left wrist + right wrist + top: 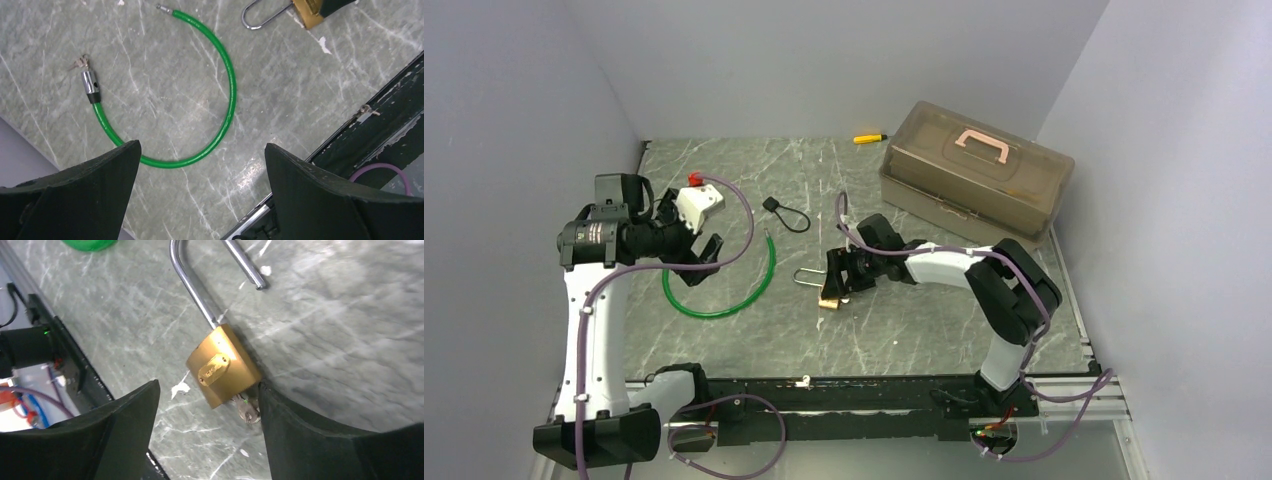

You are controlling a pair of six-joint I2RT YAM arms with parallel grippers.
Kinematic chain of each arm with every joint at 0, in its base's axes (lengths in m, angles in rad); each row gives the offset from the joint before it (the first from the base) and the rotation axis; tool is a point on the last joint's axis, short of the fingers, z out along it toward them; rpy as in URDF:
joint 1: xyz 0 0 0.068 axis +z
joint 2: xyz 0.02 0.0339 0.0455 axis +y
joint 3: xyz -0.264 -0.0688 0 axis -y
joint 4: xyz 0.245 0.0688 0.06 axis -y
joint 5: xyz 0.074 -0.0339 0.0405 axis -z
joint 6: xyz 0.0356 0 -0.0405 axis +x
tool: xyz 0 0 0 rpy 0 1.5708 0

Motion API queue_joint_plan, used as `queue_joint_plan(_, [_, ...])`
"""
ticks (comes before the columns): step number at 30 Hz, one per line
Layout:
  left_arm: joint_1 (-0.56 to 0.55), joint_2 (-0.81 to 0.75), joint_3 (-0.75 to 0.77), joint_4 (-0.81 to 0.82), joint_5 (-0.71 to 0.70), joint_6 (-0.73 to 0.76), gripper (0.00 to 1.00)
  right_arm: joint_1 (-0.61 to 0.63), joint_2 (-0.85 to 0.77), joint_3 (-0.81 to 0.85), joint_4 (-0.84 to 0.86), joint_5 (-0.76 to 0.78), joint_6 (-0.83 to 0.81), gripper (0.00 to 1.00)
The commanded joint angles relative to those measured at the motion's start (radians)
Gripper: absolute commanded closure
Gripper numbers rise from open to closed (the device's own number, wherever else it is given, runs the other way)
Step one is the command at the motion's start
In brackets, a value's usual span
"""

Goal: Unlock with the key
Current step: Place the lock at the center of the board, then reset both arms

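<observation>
A small brass padlock (225, 367) lies on the marble table, its steel shackle (192, 285) raised with one end free of the body. The tiny silvery key (247, 409) sticks out of the bottom of the body, close against my right inner finger (280, 410). My right gripper (208, 386) stands open over the lock's lower end, the other finger well clear of it. From above, the padlock (830, 297) shows just under the right gripper (839, 275). My left gripper (202, 145) hangs open and empty over the table's left side, away from the padlock (307, 12).
A green cable lock (227, 75) curls below the left gripper, with small keys (79, 62) at its chrome end. A brown toolbox (974, 170) stands back right, a yellow-and-black tool (870, 138) by the back wall, a black cord loop (786, 213) mid-table. The front rail (874, 385) edges the table.
</observation>
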Motion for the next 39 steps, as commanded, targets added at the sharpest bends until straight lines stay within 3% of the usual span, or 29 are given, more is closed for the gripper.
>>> queue_joint_plan(1, [0.006, 0.004, -0.026, 0.001, -0.068, 0.017, 0.01, -0.003, -0.095, 0.025, -0.094, 0.169, -0.045, 0.21])
queue_joint_plan(5, [0.011, -0.010, -0.072, 0.036, -0.084, 0.001, 0.01, -0.007, -0.175, 0.058, -0.199, 0.332, -0.065, 0.01])
queue_joint_plan(10, [0.068, -0.020, -0.119, 0.131, -0.063, -0.066, 0.01, -0.014, -0.354, 0.044, -0.222, 0.524, -0.041, 0.00])
queue_joint_plan(16, [0.244, 0.014, -0.174, 0.271, 0.101, -0.187, 0.00, -0.047, -0.688, -0.144, -0.157, 0.928, 0.055, 0.00])
queue_joint_plan(21, [0.267, 0.031, -0.304, 0.406, 0.155, -0.223, 0.01, -0.066, -0.771, -0.291, -0.156, 1.370, 0.111, 0.00])
queue_joint_plan(24, [0.267, 0.021, -0.431, 0.571, 0.158, -0.290, 0.01, -0.088, -0.772, -0.356, -0.121, 1.508, 0.087, 0.00])
queue_joint_plan(31, [0.267, -0.005, -0.721, 1.051, 0.196, -0.414, 0.01, -0.244, -0.774, -0.464, 0.062, 1.556, 0.099, 0.01])
queue_joint_plan(39, [0.266, 0.062, -0.968, 1.602, 0.253, -0.505, 0.00, -0.437, -0.645, -0.556, 0.489, 1.443, -0.141, 0.01])
